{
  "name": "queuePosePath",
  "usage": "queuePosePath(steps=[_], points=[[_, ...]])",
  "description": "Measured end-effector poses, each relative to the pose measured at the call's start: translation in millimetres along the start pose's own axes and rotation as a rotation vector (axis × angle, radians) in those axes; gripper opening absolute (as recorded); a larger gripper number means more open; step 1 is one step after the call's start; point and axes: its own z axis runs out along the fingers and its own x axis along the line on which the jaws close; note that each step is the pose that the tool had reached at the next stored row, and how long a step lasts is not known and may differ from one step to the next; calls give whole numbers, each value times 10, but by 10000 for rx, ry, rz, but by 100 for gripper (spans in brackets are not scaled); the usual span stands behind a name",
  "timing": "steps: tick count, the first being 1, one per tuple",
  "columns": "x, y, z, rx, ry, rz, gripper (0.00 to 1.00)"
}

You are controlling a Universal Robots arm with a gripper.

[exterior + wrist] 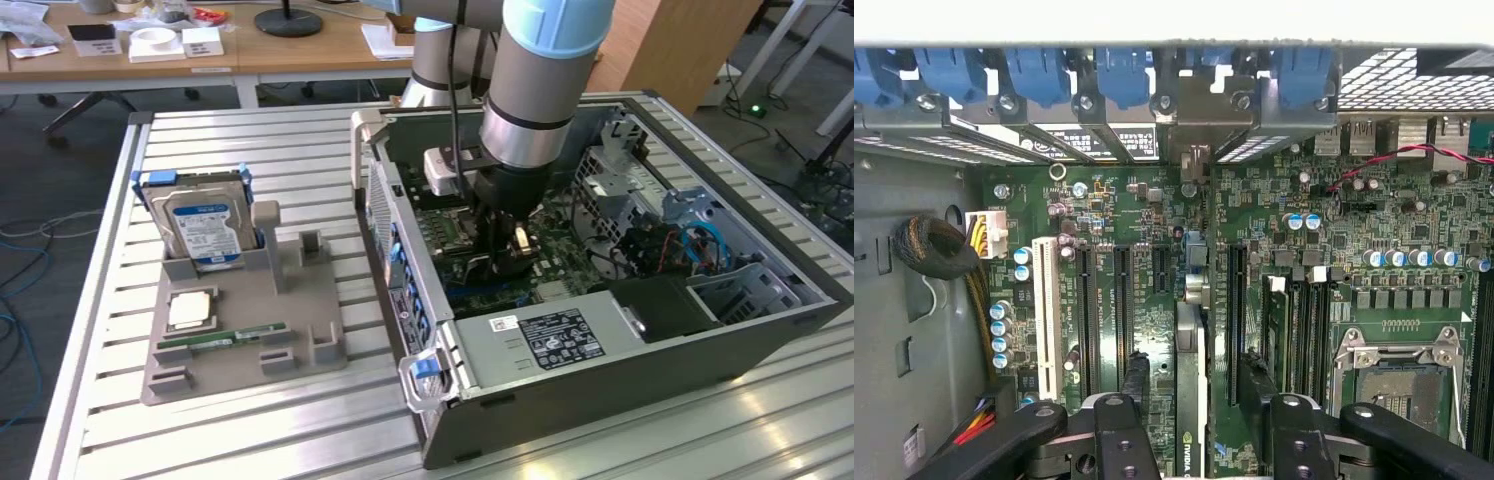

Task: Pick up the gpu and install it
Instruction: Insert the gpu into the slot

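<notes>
Our tool [1194,372] hangs inside the open computer case [601,400], pointing at the motherboard [1414,235]. Its fingers [1135,372] look slightly parted: we see green board between each finger and the gpu [1191,410]. That card stands upright and edge-on between them, in line with the black expansion slots [1235,320]. We judge this alignment is for seating it, but we cannot tell whether it is seated. Its far end faces the rear bracket openings under the blue latches [1122,72].

Close by are the white slot [1047,315], a braided cable bundle [934,250] and the empty CPU socket [1389,365]; none blocks the card's line. On the tabletop [267,150], at the exterior view's left, a grey holder [300,345] carries a hard drive [203,232] and a memory stick [220,338], well apart.
</notes>
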Motion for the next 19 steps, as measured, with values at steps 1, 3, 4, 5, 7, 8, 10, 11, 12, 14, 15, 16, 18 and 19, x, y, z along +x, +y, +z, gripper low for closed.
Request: queuePosePath(steps=[1,3,4,5,7,8,10,11,12,14,15,16,18,19], points=[[0,-1,0,-3,0,1,49],[-2,-7,1,-21,3,17,49],[-3,-7,0,-28,5,31,49],[-4,-7,1,-35,6,42,49],[-7,-7,1,-47,7,57,49],[-8,-7,0,-52,8,64,49],[-9,-7,0,-59,9,76,49],[-10,-7,1,-62,8,83,49],[-11,-7,1,-65,9,94,49],[-11,-5,0,-69,10,120,49],[-11,-3,0,-71,11,133,49],[-11,-2,0,-71,12,143,49],[-12,3,1,-71,11,161,49],[-11,3,1,-70,11,166,49]])
